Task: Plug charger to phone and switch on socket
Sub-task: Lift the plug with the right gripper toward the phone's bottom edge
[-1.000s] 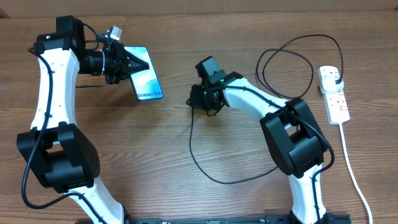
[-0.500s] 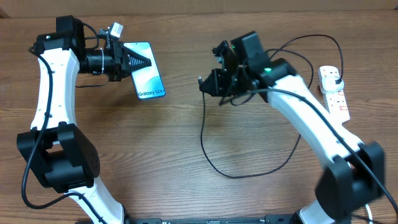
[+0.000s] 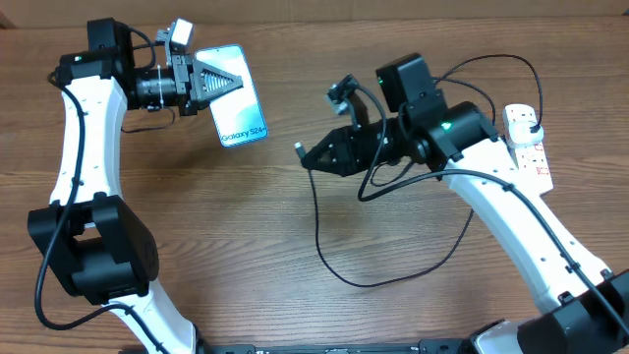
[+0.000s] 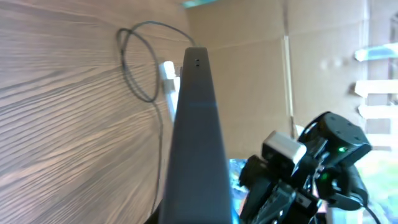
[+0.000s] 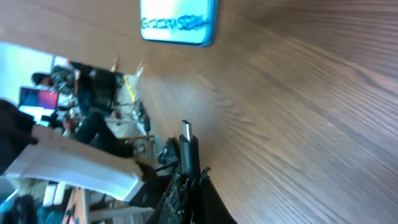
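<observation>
The brown wood-grain worktop lies below the raised phone and cable end. Places here are given from the slim black-framed phone with the light blue "Galaxy S24" screen.

The white-and-black left arm reaches in from the phone's left. Its tool is clenched on the phone, and the black triangular fingers cover the screen's upper part. The left wrist camera sees the phone only edge-on, as a dark upright strip.

The white-and-black right arm comes in from the phone's right and crosses the cable, hiding parts of it.

The white elongated power strip with red markings lies far right of the phone. Its near edge is partly covered by the right arm. A white plug sits in its upper end.

The thin black charger cable loops over the worktop to the phone's lower right, and another loop rises near the strip.

The right tool is clamped on the cable end. It stands right of the phone and well apart from it. The small connector tip sticks out towards the phone. In the right wrist view the tip points up from the dark fingers towards the phone's blurred bottom edge. The background there is too smeared to read.
</observation>
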Controlling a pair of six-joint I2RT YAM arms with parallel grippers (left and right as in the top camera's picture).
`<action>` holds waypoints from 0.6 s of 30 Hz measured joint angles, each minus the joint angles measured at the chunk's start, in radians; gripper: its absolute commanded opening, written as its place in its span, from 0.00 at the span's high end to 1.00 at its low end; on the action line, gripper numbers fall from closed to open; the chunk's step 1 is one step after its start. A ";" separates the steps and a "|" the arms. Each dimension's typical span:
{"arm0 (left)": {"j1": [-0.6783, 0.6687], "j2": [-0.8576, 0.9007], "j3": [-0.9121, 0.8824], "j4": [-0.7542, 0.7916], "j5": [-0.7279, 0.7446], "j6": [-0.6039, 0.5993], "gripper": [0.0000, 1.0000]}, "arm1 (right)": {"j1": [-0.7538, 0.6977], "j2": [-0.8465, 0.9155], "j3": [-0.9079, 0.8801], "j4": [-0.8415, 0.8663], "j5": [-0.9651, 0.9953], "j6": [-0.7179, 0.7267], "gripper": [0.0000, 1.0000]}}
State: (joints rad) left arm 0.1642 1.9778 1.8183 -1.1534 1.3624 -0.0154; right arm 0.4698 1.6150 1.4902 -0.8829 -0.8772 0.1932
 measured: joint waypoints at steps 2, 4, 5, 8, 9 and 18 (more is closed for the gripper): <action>-0.008 0.000 0.000 0.006 0.031 0.000 0.96 | 0.019 0.000 0.000 0.032 -0.015 0.025 0.96; -0.014 0.000 0.000 0.014 0.063 0.000 0.96 | 0.032 0.000 0.000 0.054 -0.021 0.047 0.96; -0.014 0.000 0.000 0.016 0.079 0.000 0.96 | 0.037 0.000 0.000 0.063 -0.025 0.058 0.96; -0.019 0.000 0.000 0.021 0.119 -0.008 0.96 | 0.043 0.000 0.000 0.083 -0.032 0.085 0.96; -0.020 0.000 0.000 0.025 0.127 -0.012 0.96 | 0.043 0.000 0.000 0.086 -0.032 0.092 0.96; -0.021 0.000 0.000 0.080 0.157 -0.065 0.96 | 0.043 0.000 0.000 0.090 -0.032 0.114 0.96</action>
State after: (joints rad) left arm 0.1429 1.9778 1.8183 -1.0733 1.5192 -0.0807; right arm 0.5129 1.6150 1.4902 -0.7933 -0.9092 0.3073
